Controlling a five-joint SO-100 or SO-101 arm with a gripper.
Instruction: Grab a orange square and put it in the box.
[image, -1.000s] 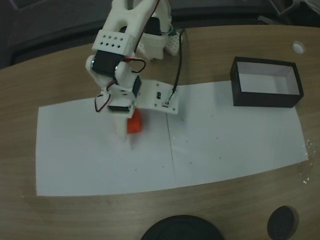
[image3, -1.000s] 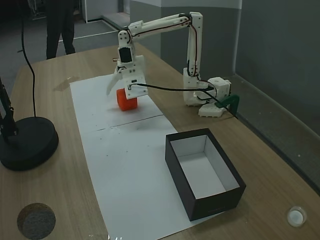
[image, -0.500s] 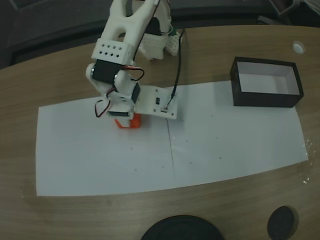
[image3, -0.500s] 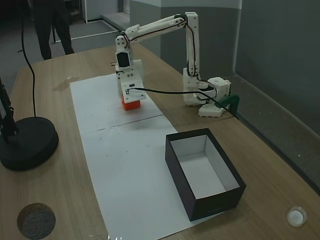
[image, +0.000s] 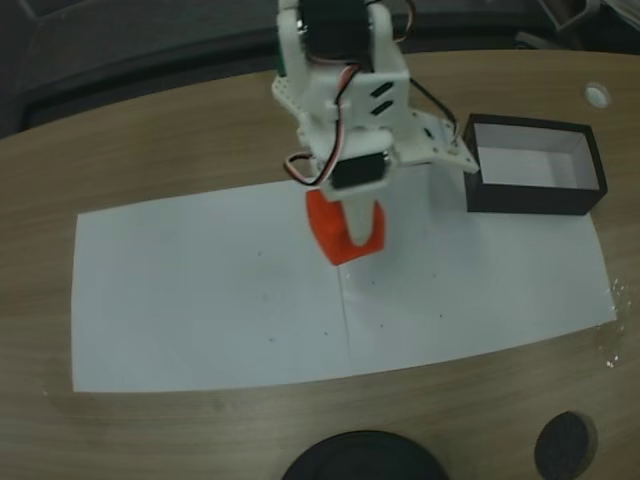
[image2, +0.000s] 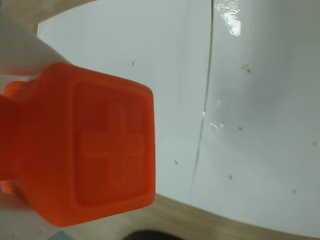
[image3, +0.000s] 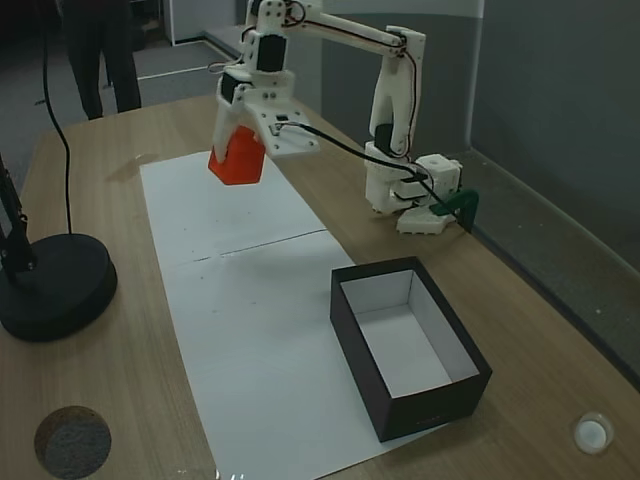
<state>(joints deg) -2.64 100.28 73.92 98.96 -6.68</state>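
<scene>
The orange square (image: 345, 233) (image3: 237, 158) hangs in the air above the white paper, held between the white fingers of my gripper (image: 352, 228) (image3: 238, 152), which is shut on it. In the wrist view the orange square (image2: 95, 145) is close up at the left, a raised cross on its face, with a white finger (image2: 20, 55) above it. The box (image: 533, 165) (image3: 410, 345), black outside and white inside, rests on the table with nothing inside, away from the block.
A white paper sheet (image: 200, 300) (image3: 240, 320) covers the middle of the wooden table. A black round lamp base (image3: 55, 285) (image: 360, 458) stands near one edge, with small round discs (image: 565, 445) (image: 597, 95) set in the tabletop. A person's legs (image3: 105, 50) stand beyond the table.
My gripper closed on the orange square on the paper and lifted it well above the sheet, swinging it toward the box side.
</scene>
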